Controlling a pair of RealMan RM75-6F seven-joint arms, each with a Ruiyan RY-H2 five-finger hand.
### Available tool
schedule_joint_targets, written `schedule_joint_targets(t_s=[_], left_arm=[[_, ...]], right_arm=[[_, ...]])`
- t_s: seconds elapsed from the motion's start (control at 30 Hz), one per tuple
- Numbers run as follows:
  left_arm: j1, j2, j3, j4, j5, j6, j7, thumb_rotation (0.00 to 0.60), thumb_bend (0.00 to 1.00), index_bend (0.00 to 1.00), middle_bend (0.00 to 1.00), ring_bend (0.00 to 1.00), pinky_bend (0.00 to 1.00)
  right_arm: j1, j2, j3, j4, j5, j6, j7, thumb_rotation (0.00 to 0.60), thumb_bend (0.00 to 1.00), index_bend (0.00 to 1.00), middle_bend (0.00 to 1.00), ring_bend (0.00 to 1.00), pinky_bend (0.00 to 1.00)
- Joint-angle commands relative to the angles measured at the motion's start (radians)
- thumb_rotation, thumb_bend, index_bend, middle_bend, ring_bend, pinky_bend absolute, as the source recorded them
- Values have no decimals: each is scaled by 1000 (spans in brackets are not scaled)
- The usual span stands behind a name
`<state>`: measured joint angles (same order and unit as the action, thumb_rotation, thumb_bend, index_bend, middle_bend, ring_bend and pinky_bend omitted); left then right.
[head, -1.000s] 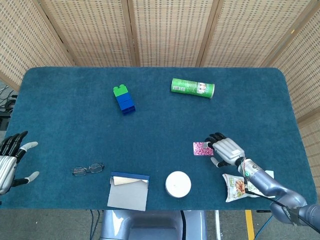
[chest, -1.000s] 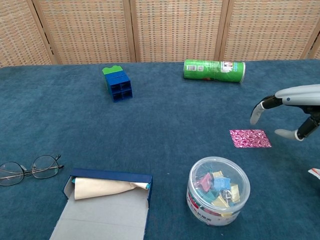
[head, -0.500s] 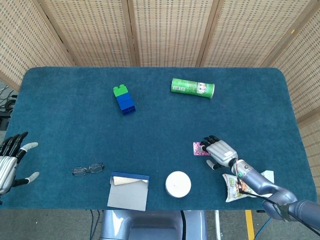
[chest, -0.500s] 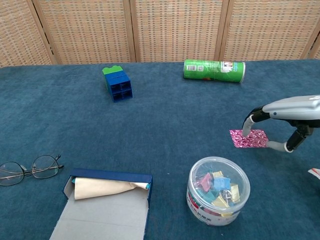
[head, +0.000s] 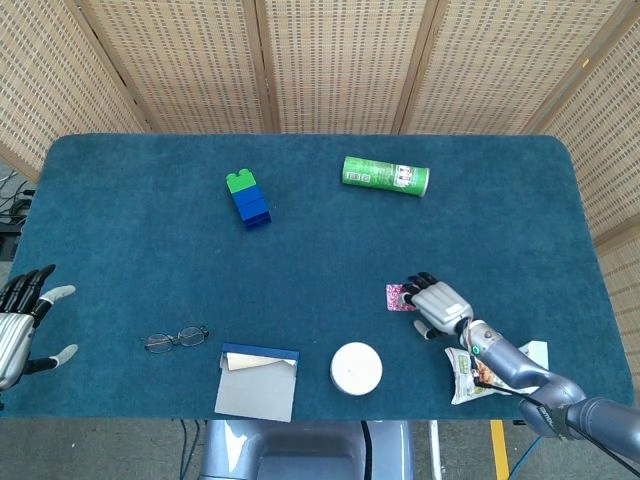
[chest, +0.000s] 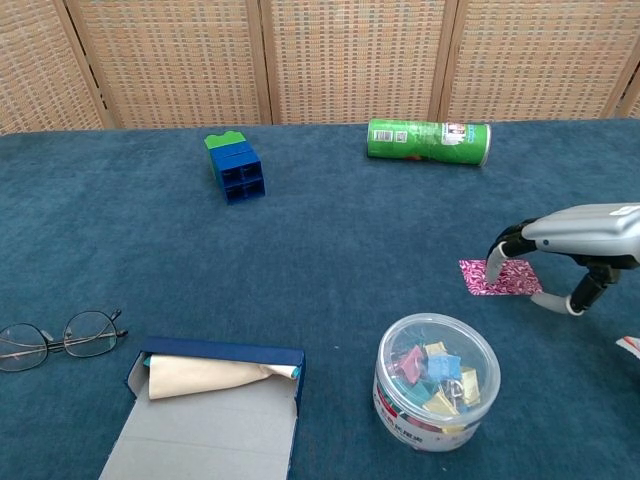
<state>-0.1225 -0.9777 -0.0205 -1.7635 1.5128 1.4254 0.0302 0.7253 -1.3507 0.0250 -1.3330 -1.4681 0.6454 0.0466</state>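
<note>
The right hand is arching palm-down over the pink patterned card, which is lying flat on the blue tabletop toward the near right. Its fingers are spread and bent downward, one tip resting on the card's top face while the thumb is sitting on the cloth just to the card's right; nothing is being clasped, and the card is lying flat. In the head view the same hand is covering most of the card, leaving only its left edge showing. The left hand is hovering at the near left edge of the tabletop, fingers released and spread, holding nothing. Just near of the card a clear tub of binder clips is standing, and a snack packet is lying beside the right forearm. Farther off are a green can on its side, a blue and green block stack, eyeglasses and an open blue box
</note>
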Motion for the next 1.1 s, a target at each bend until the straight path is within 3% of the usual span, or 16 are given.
schedule_joint_targets(t_s=[0.03,1.1], left_arm=[[0,0,0,1,0,1,-1,600,178,224,33,0,36],[0,-4,1,3,10,9,-2,600,178,224,33,0,36]], right_arm=[[-2,-4,-6,12,6,3,-9,600,569,261,171,0,0],[-34,-15,-9,183,124,-6,-32,600,569,279,172,0,0]])
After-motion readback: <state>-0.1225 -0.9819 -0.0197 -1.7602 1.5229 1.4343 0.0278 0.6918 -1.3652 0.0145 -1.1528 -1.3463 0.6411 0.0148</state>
